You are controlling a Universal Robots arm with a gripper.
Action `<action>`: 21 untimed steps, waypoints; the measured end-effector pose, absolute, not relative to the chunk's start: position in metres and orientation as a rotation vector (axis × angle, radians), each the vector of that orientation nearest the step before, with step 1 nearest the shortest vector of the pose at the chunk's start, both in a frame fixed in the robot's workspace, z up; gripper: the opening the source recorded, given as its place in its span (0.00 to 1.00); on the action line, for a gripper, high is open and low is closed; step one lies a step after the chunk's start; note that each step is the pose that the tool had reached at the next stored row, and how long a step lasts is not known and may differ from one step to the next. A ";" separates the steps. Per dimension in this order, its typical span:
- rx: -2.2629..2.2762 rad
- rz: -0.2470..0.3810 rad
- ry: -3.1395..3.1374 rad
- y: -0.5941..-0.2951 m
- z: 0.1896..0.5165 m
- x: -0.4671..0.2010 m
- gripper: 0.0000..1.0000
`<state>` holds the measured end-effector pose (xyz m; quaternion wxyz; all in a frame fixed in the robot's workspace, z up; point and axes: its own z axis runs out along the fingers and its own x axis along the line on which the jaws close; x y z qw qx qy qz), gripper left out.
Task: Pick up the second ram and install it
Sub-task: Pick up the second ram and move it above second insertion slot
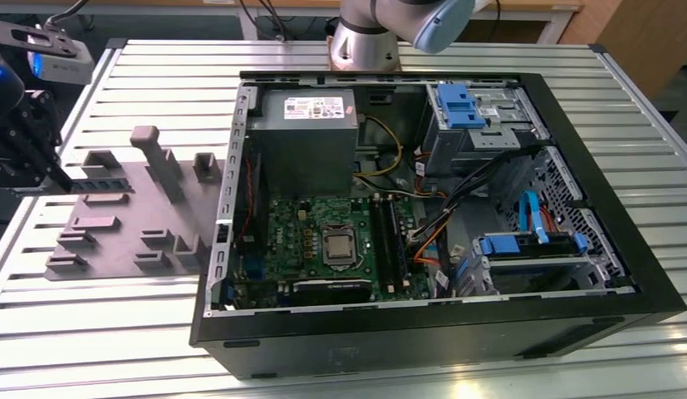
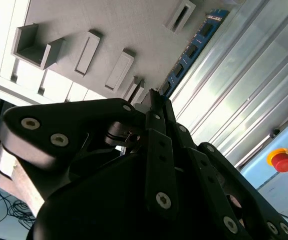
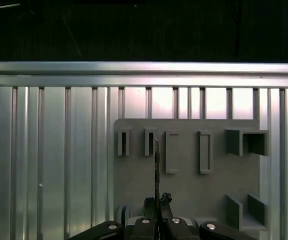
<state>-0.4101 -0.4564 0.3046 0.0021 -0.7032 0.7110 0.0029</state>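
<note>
The second ram (image 1: pixel 103 184) is a thin dark blue-green stick at the left part of the grey fixture (image 1: pixel 121 229). My gripper (image 1: pixel 61 179) reaches in from the exterior view's left and is shut on the middle of it. In the second wrist view the ram (image 2: pixel 196 42) runs away from the gripper (image 2: pixel 154 97) along the fixture (image 2: pixel 108 25). In the first wrist view the ram (image 3: pixel 157 160) is edge-on, a thin line rising from the gripper (image 3: pixel 157 200) over the fixture (image 3: pixel 189 185). The stick is lifted, not resting.
The open black computer case (image 1: pixel 432 320) lies on the slatted metal table (image 1: pixel 154 83), at the exterior view's right of the fixture. Inside are the green motherboard (image 1: pixel 310 241), its dark memory slots (image 1: pixel 385 241) and the grey power supply (image 1: pixel 304 125). A red stop button (image 2: pixel 283 161) sits off the table.
</note>
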 end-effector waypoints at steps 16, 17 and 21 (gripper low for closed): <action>-2.206 0.009 2.231 -0.456 0.317 -0.410 0.14; -2.206 0.009 2.231 -0.456 0.317 -0.410 0.14; -2.206 0.009 2.231 -0.456 0.319 -0.410 0.14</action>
